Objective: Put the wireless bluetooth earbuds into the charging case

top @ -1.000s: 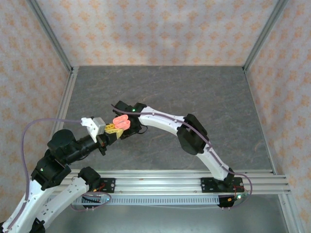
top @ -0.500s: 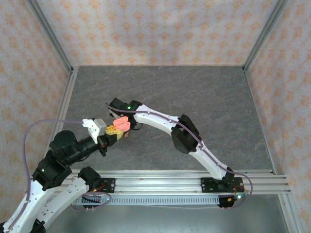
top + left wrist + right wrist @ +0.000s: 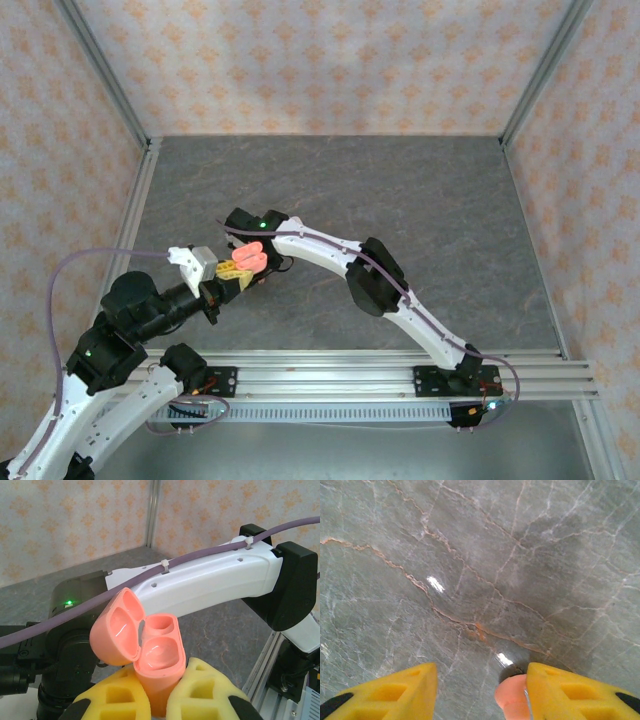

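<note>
A salmon-pink charging case stands upright with its lid hinged open to the left, and both wells are empty. My left gripper is shut on the case's lower body between its yellow fingers. From above, the case sits just below the right arm's wrist. My right gripper hangs open over the bare stone floor. A small rounded salmon-pink earbud rests against the inner face of its right finger. The other earbud is out of view.
The grey marbled floor is fenced by patterned walls and aluminium posts. The right arm's white forearm and purple cable cross close behind the open case. A metal rail runs along the near edge.
The right arm's wrist has crept left and slightly toward the case over the last second. The left gripper and the case shifted only a little.
</note>
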### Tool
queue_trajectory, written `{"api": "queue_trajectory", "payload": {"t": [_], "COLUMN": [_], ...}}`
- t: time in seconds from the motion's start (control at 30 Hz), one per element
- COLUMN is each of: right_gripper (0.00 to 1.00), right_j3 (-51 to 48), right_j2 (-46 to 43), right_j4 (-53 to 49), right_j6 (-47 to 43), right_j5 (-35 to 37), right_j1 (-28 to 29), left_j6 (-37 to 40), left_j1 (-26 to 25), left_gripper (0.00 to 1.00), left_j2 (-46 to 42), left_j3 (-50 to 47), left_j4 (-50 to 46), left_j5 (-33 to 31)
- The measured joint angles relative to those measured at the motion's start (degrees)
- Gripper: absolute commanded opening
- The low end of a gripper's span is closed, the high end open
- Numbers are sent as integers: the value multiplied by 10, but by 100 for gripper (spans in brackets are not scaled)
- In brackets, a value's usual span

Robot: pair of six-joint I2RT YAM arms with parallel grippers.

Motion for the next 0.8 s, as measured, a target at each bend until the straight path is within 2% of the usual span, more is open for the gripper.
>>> {"api": "queue_trajectory", "payload": {"t": [0.63, 0.8], "right_gripper": [55, 56], "right_j3": [-23, -15], "right_j2": [-12, -12], "right_j4": [-32, -57], "right_j6": [-19, 4], "right_j5": [54, 68], "right_j1": [2, 1], "left_j6": [-10, -14], "left_j1": [0, 0], "left_gripper": [0, 0], "left_j2": [-2, -7], "left_j3": [-10, -10], "left_j4": [1, 2], "left_j5": [0, 0]}}
